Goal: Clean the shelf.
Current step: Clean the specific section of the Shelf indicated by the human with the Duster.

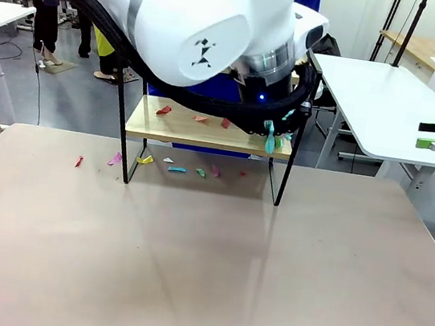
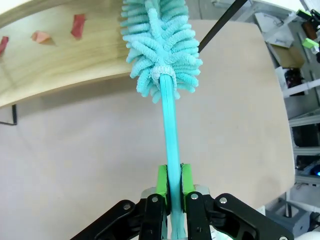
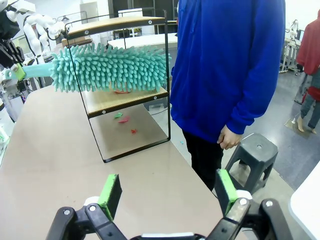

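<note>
The shelf [image 1: 175,131] stands at the table's far middle, with coloured paper scraps [image 1: 199,117] on its lower board and more scraps [image 1: 177,169] on the table beneath it. My left gripper [image 2: 171,176] is shut on the handle of a teal fluffy duster [image 2: 161,45]. The duster head lies over the lower wood board [image 2: 60,65], beside red scraps [image 2: 77,26]. In the right wrist view the duster [image 3: 110,67] reaches sideways through the shelf [image 3: 127,97] frame just above that board. My right gripper [image 3: 167,192] is open and empty, off at the far right [image 1: 428,136].
A person in a blue top [image 3: 225,65] stands close behind the shelf, beside a grey stool [image 3: 252,150]. A white table [image 1: 381,97] stands at the back right. Loose scraps [image 1: 79,161] lie left of the shelf's legs.
</note>
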Robot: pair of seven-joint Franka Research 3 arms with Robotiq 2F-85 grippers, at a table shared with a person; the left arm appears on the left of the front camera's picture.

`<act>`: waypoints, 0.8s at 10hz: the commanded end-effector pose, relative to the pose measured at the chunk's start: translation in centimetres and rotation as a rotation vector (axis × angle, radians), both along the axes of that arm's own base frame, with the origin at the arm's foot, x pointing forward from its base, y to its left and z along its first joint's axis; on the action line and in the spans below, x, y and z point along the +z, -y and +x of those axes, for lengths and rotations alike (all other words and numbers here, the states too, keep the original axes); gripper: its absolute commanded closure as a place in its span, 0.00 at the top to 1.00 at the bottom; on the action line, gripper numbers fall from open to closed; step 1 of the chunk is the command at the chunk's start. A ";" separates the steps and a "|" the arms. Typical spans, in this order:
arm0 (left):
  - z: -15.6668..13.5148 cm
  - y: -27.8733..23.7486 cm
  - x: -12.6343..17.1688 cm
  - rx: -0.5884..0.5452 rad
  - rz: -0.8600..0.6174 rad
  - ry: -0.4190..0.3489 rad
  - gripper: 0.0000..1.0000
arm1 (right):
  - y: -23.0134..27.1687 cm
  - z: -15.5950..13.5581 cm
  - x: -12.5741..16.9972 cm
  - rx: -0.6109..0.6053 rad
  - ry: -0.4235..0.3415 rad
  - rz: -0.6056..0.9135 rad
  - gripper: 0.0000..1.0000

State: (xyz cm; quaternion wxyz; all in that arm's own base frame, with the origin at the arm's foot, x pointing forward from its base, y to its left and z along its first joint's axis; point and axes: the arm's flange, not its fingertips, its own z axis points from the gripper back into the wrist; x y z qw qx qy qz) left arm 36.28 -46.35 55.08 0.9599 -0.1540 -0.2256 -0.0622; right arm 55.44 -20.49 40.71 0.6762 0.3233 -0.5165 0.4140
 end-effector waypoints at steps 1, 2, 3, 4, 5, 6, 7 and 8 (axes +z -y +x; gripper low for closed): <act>0.8 1.6 -0.2 0.028 -0.021 0.027 0.13 | -0.3 -0.1 0.6 -0.016 -0.018 -0.021 1.00; 0.9 1.9 -0.7 0.029 -0.010 0.022 0.13 | -0.3 -0.1 0.6 -0.016 -0.018 -0.021 1.00; 1.2 2.3 -1.3 0.032 0.016 0.016 0.13 | -0.3 -0.1 0.6 -0.016 -0.018 -0.021 1.00; 1.3 2.8 -2.1 0.030 0.031 0.003 0.13 | -0.3 -0.1 0.6 -0.016 -0.018 -0.021 1.00; 1.4 3.2 -2.6 0.017 0.048 -0.004 0.13 | -0.3 -0.1 0.6 -0.016 -0.018 -0.021 1.00; 1.1 3.6 -3.1 0.015 0.054 -0.010 0.13 | -0.3 -0.1 0.6 -0.016 -0.018 -0.021 1.00; 1.3 3.5 -3.1 -0.011 0.064 -0.050 0.13 | -0.3 -0.1 0.6 -0.016 -0.018 -0.021 1.00; 1.0 2.3 -3.4 -0.015 0.039 -0.019 0.13 | -0.3 -0.1 0.6 -0.016 -0.018 -0.021 1.00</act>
